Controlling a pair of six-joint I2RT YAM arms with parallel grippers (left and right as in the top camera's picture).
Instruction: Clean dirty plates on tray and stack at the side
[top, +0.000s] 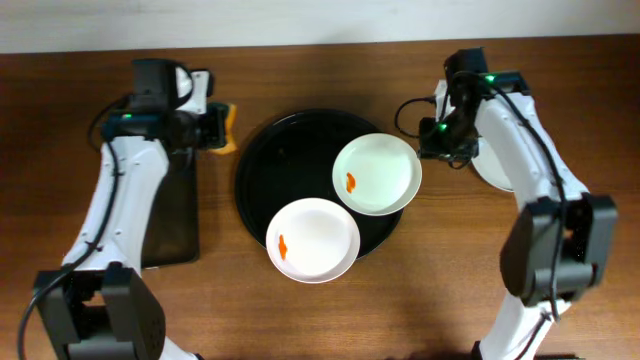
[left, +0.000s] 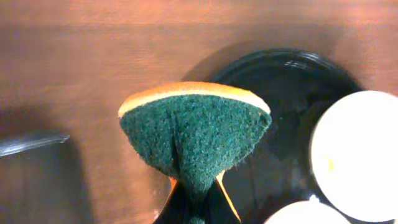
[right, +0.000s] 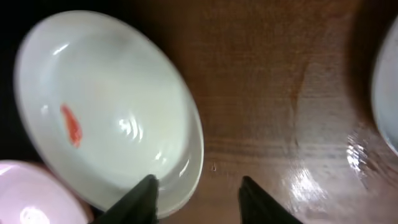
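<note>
The round black tray (top: 262, 160) holds two white plates, each with an orange smear: one at its right (top: 380, 178), one at its front edge (top: 318, 242). A third white plate (top: 489, 170) lies on the table to the right, partly hidden by my right arm. My left gripper (top: 208, 128) is shut on a green and orange sponge (left: 196, 130), left of the tray (left: 280, 81). My right gripper (right: 199, 186) is open, one finger over the right rim of the smeared plate (right: 106, 112). The third plate also shows at the right edge of the right wrist view (right: 388, 93).
A smaller rectangular black tray (top: 172, 225) lies on the table under my left arm and shows in the left wrist view (left: 37, 180). Bare wooden table lies between the round tray and the plate on the right.
</note>
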